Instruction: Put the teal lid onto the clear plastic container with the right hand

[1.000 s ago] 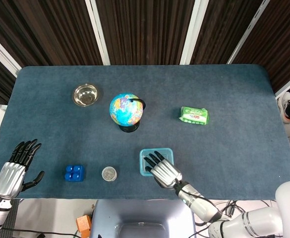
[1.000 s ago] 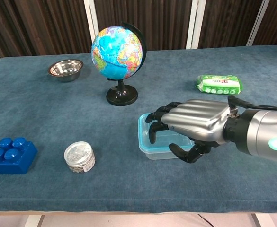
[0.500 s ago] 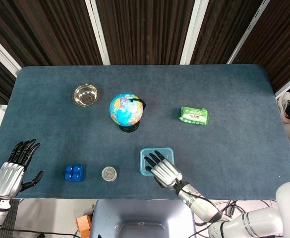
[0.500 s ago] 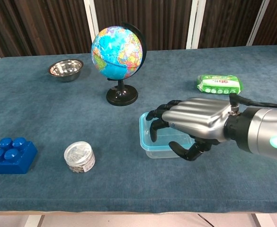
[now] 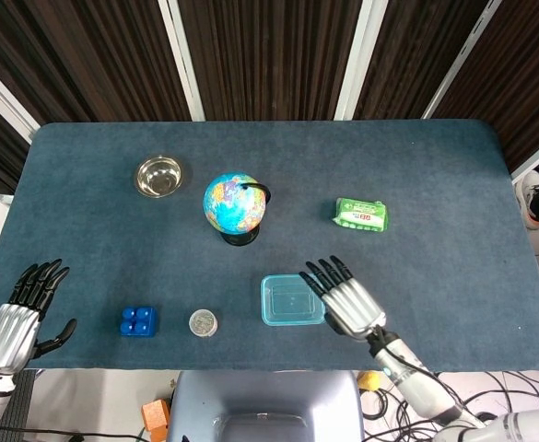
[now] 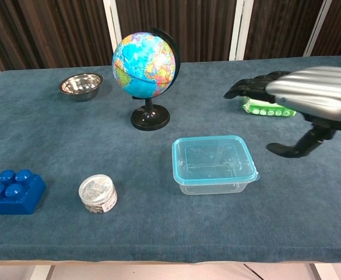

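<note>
The teal lid (image 6: 213,160) sits on the clear plastic container (image 6: 217,185), near the front of the blue tabletop (image 5: 435,184); the right robot hand (image 5: 345,296) hangs just beside it to the right, released, fingers spread, grasping nothing; the left robot hand (image 5: 16,313) rests open at the tabletop's front left edge; a globe (image 6: 145,65) stands behind the container.

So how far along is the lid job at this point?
Looks essentially done: the teal lid sits flat on the container, its rim lining up with the container all round. Nothing is in hand; the right hand is off it, raised to the right with fingers spread and empty, and the left hand is open near the table's edge. All that seems left is retracting the right arm.
</note>
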Tool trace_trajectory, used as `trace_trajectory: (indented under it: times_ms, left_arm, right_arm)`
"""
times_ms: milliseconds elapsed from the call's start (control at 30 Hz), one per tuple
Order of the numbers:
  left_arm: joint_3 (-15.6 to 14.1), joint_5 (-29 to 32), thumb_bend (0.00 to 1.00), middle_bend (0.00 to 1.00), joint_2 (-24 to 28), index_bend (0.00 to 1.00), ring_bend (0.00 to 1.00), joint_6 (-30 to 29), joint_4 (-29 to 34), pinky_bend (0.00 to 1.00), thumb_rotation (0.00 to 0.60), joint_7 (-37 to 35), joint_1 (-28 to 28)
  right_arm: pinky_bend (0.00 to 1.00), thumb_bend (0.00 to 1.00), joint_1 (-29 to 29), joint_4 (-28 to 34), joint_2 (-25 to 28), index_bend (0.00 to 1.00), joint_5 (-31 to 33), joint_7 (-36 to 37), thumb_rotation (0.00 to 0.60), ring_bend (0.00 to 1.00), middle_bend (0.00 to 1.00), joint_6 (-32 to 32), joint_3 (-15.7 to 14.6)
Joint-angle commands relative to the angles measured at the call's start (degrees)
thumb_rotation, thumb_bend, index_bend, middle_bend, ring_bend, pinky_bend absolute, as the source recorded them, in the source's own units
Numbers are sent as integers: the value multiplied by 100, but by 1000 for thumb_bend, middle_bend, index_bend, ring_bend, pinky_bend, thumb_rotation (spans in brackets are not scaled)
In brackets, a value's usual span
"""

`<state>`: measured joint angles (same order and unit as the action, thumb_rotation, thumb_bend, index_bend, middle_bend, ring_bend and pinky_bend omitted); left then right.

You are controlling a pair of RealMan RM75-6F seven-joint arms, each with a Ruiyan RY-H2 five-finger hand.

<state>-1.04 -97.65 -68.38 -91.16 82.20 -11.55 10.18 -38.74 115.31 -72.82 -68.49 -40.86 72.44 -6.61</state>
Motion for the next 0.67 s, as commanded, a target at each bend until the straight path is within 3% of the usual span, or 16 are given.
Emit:
trace_trajectory:
  times_ms: [33,133,233,400,667]
  left_arm:
    - [-21,-4,329,0,41,0,0,-29,50,3,600,65,-41]
    - [-62,81,329,0,127,0,0,44,188,4,600,241,-100]
    - [-104,186,329,0,239,0,0,202,409,4,600,453,-123]
    - [-132,21,329,0,291,0,0,70,530,4,600,531,-167]
    - [-273,-113,330,0,370,0,0,149,665,5,600,679,-218]
  right_arm:
    - [0,291,1266,-346,554,0,-1239,679,600,0,0,1473,-767]
    - [0,291,2058,-1054,568,0,-1712,1354,600,0,0,2339,-1015]
    - [0,291,2534,-1525,578,0,-1755,2074,600,0,0,2720,-1003]
    - [0,291,2777,-1625,766,0,-1898,2464,600,0,0,2903,-758]
    - [0,291,2901,-1602,929,0,-1953,2662,600,0,0,2525,-553]
